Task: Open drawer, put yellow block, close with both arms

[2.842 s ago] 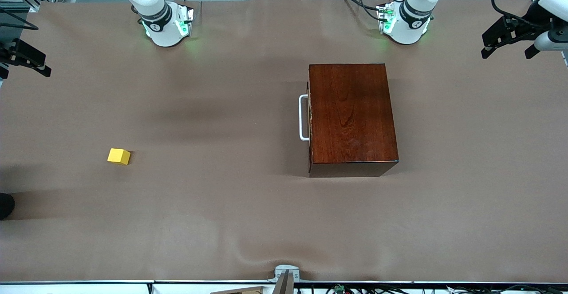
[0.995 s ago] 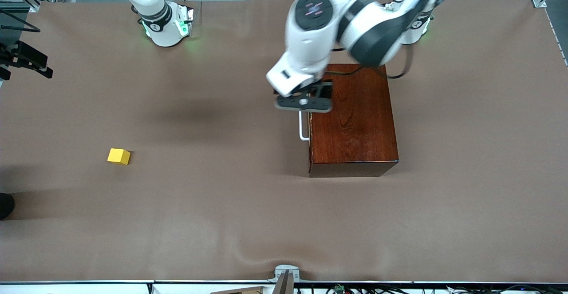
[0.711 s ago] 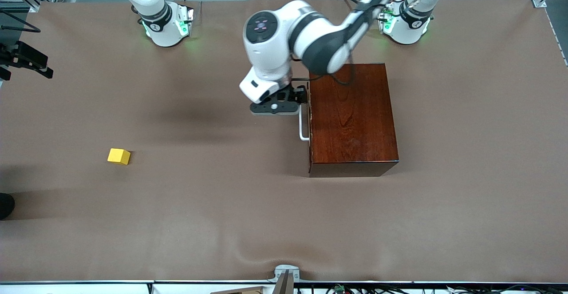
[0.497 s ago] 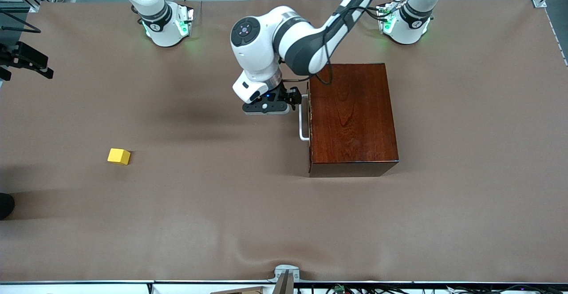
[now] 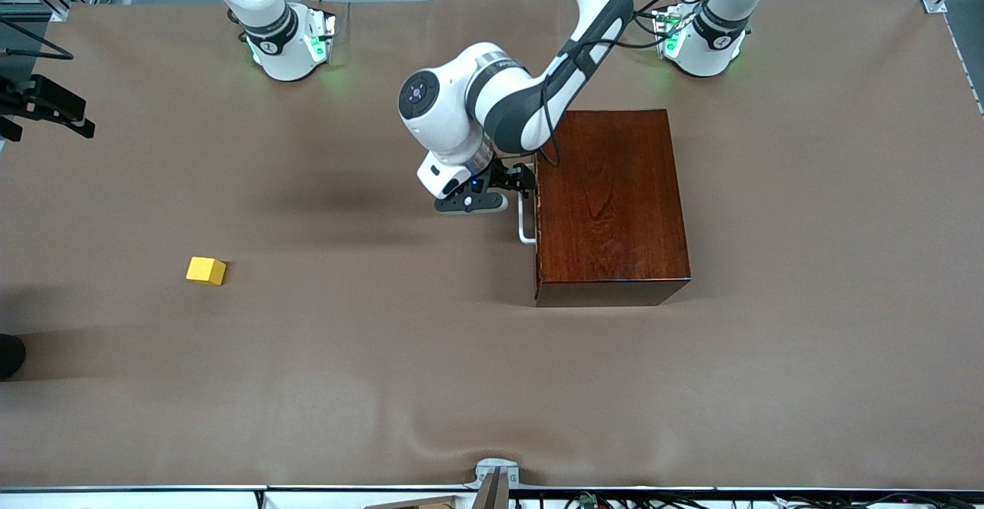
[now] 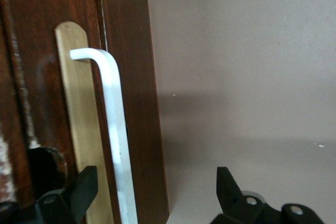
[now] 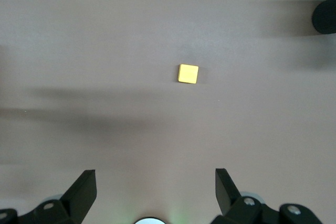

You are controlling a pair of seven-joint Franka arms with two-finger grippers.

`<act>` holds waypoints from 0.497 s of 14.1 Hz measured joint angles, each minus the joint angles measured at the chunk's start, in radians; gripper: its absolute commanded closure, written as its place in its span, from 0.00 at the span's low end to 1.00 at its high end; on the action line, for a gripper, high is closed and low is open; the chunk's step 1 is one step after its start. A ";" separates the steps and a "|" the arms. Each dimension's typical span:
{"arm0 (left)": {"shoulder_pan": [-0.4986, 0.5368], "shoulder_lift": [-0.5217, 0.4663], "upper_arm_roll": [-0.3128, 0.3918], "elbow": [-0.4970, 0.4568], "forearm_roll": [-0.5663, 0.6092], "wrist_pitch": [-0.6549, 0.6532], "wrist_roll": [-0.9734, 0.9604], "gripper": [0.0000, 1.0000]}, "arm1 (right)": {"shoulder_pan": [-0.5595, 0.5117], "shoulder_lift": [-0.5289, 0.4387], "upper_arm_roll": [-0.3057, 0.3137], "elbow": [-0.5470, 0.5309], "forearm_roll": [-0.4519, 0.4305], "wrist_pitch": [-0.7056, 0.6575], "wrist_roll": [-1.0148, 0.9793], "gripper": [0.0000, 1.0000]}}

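The mahogany box (image 5: 607,201) stands toward the left arm's end of the table. Its drawer is shut, and the white handle (image 5: 525,221) faces the right arm's end. My left gripper (image 5: 516,186) is open at the drawer front. In the left wrist view its jaws (image 6: 155,187) straddle the handle bar (image 6: 113,108) without touching it. The yellow block (image 5: 206,271) lies alone toward the right arm's end. My right gripper (image 5: 46,105) waits high up, open and empty (image 7: 155,182), with the block (image 7: 188,73) far below it.
A brown cloth covers the table and is wrinkled near the front edge. A metal bracket (image 5: 496,472) sits at the middle of that edge. A dark round object (image 5: 9,355) lies at the table's edge near the block and shows in the right wrist view (image 7: 324,15).
My left arm has swung in from the table's end and come down to the drawer's handle, then slid a little along it. The right arm, block and drawer have not moved.
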 measured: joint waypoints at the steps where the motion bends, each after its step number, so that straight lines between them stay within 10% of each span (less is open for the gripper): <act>1: 0.000 0.007 0.000 0.000 0.000 0.000 0.000 0.00 | 0.000 0.000 0.000 0.000 0.000 0.000 0.000 0.00; 7: 0.000 0.011 0.000 0.001 0.000 0.005 -0.020 0.00 | 0.000 0.000 0.000 0.000 0.000 0.000 0.000 0.00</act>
